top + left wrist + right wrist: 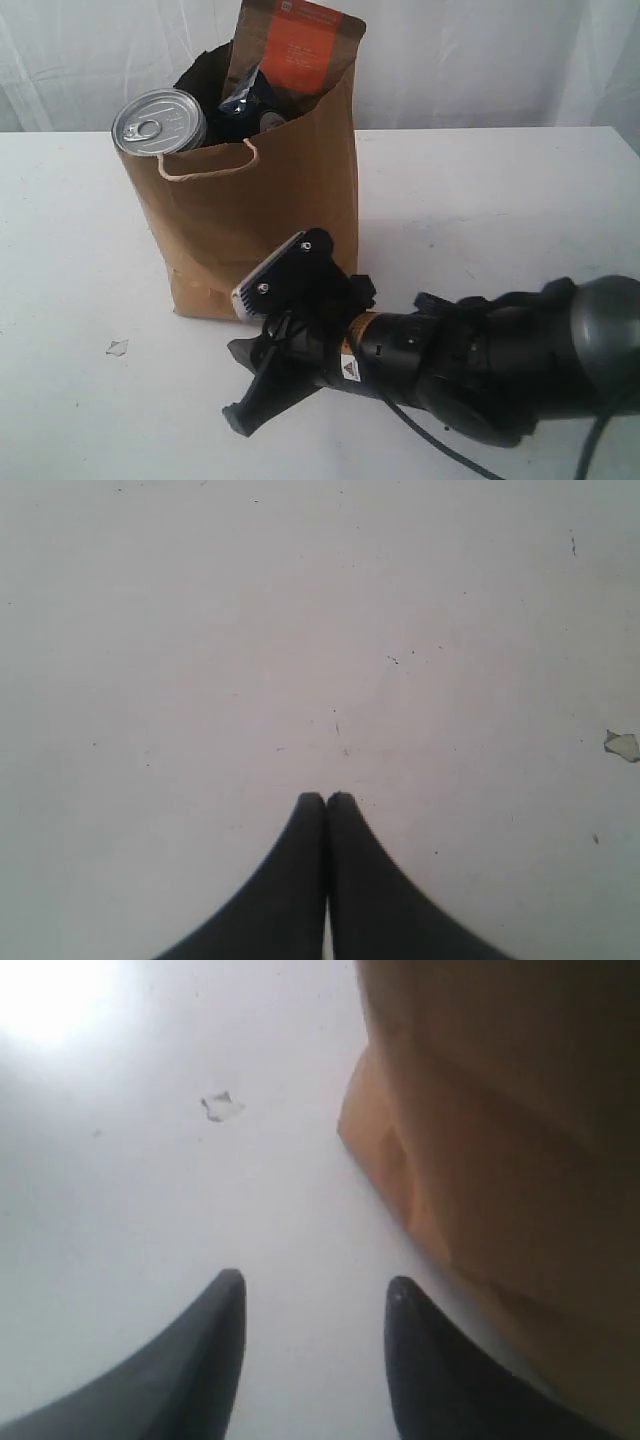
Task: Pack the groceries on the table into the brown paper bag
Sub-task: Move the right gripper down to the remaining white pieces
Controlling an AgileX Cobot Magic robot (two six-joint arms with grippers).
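The brown paper bag [250, 220] stands upright on the white table [480, 200]. Out of its open top stick a tin can with a silver pull-tab lid [158, 120] and an orange-labelled brown pouch [300, 45], with a dark packet [250, 105] between them. My right gripper [238, 385] lies low in front of the bag's base. In the right wrist view it [315, 1285] is open with only bare table between its fingers, and the bag [500, 1110] is close beside one finger. My left gripper [327, 796] is shut on nothing over bare tabletop; the exterior view does not show it.
A small pale scrap [117, 347] lies on the table left of the right gripper; the scrap [222, 1106] shows in the right wrist view, and a like scrap [621, 744] at the edge of the left wrist view. A white curtain [480, 50] hangs behind the table's far edge.
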